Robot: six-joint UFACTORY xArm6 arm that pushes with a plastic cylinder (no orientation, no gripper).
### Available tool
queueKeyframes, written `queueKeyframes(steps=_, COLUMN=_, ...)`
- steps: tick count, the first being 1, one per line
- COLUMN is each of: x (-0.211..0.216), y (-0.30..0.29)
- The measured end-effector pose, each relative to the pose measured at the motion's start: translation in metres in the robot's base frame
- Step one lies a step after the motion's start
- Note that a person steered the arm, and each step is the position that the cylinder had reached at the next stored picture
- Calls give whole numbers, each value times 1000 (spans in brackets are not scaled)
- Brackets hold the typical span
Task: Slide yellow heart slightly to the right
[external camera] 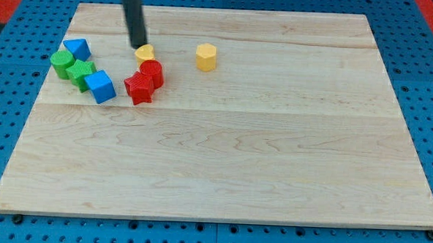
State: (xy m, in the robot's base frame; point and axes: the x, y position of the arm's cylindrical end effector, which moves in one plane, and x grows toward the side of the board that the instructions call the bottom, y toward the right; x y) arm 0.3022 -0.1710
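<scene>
Because nothing lies on the near half of the bench, you can ignore that stretch of pale wood and look toward the far left, where everything sits. Nearest of the cluster are a red star-shaped block and a blue cube, with a red cylinder touching the star just behind it. Farther left sit two green blocks, shapes hard to make out, and behind them a second blue block. Your target, the yellow heart, lies just beyond the red cylinder, seemingly touching it. A yellow hexagonal block stands well apart to its right. My tip sits at the heart's far-left edge, touching or nearly so. No pincer exists on this rig, so there is no open or closed state to report; you only push. Judge the heart as light, rigid and smooth, likely to slide easily on the wood and to spin if struck off-centre. Press on the middle of its left flank, gently, and watch that the red cylinder behind its near edge does not drag along.
</scene>
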Motion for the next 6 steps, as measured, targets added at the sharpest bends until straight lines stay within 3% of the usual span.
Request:
queueKeyframes(steps=1, x=12, y=-29)
queueKeyframes(steps=4, x=27, y=66)
queueKeyframes(steps=6, x=38, y=66)
